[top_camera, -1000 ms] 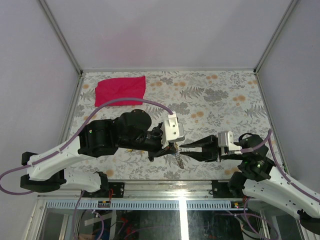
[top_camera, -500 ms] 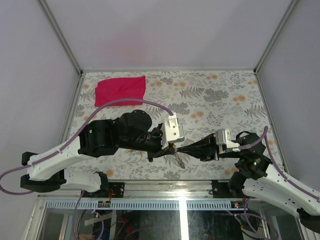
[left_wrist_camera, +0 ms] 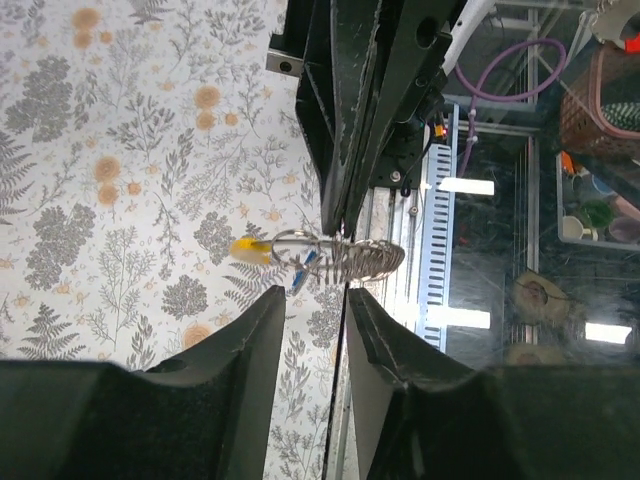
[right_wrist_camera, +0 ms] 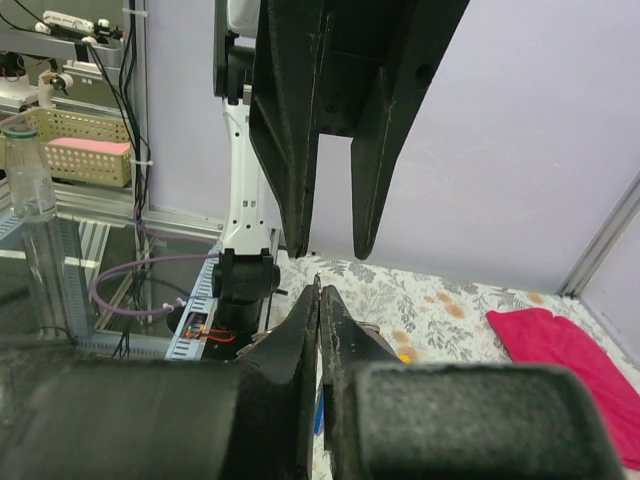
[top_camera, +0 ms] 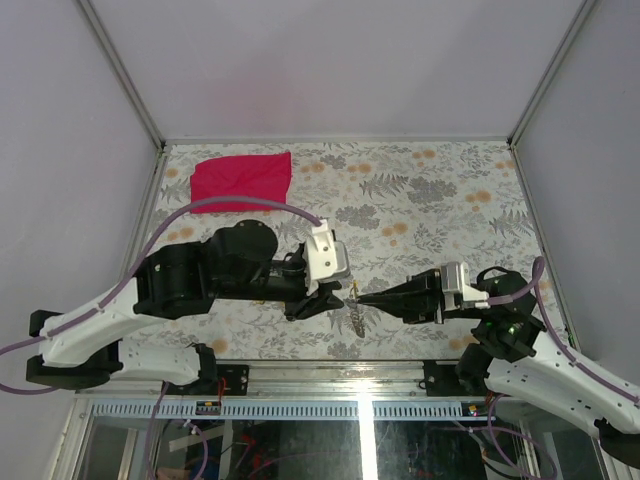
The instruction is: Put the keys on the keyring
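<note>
My right gripper [top_camera: 362, 298] is shut on the keyring [top_camera: 353, 297], and the short link chain [top_camera: 357, 318] hangs under it above the table's near edge. In the left wrist view the ring [left_wrist_camera: 297, 243] carries a yellow-headed key [left_wrist_camera: 246, 248] and a blue one [left_wrist_camera: 304, 272], beside the coiled chain [left_wrist_camera: 372, 261]. My left gripper [top_camera: 330, 297] is open and empty just left of the ring; it also shows in its own view [left_wrist_camera: 315, 292]. In the right wrist view my right gripper [right_wrist_camera: 320, 285] is pressed shut, with blue [right_wrist_camera: 318, 412] and yellow [right_wrist_camera: 405, 352] peeking beside the fingers.
A red cloth [top_camera: 241, 180] lies at the back left of the flowered table [top_camera: 450, 190]; it also shows in the right wrist view [right_wrist_camera: 560, 350]. The metal frame rail [top_camera: 330, 365] runs along the near edge, just below both grippers. Grey walls enclose the table.
My left gripper has let go of the keyring, opened and begun to draw back to the left. My right gripper has closed on the keyring and now holds it alone.
</note>
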`<state>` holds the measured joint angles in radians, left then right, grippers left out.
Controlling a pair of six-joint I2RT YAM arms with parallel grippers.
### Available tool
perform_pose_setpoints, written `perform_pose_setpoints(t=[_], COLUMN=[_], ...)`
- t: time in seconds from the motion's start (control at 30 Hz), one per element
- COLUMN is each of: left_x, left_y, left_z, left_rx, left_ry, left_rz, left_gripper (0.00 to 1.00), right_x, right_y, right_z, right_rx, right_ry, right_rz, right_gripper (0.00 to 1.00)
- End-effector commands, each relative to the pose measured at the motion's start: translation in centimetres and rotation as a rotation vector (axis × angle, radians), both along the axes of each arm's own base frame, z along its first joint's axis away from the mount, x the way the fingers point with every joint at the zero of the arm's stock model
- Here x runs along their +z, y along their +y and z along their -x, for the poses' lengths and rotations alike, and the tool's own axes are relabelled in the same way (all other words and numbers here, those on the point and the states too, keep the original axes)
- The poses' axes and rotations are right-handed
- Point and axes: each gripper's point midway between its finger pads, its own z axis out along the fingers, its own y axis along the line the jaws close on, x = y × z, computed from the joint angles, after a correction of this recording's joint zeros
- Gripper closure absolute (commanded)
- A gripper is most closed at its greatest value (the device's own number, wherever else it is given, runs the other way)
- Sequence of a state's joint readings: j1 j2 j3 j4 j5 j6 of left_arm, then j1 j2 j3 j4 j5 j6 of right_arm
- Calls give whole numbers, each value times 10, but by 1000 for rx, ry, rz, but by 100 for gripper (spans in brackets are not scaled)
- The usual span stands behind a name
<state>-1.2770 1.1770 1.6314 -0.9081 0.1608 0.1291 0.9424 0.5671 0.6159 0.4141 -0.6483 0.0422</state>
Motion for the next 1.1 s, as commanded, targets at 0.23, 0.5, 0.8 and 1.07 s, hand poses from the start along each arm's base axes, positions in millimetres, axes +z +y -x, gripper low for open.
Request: perform_pose_setpoints(t=[0.23,0.5,0.8,1.07], left_x=[37,25,-33,-99], left_y=[2,7,24,48], left_z=[-2,-14,-62,-119], left_rx=[54,154,456,689], left_ry=[-20,5,120,298], left_rz=[248,239,154,80], left_gripper=[61,58,54,55], right_x=[48,38,-7,-39], right_y=[-13,-14,-22,-22], right_z=[7,-2,-35,-57], right_rx=[9,-64,-267,-367], right_ry=[-57,-85,-67,32], right_rz=[-236,-180,35,87], right_gripper=[100,100,100,100])
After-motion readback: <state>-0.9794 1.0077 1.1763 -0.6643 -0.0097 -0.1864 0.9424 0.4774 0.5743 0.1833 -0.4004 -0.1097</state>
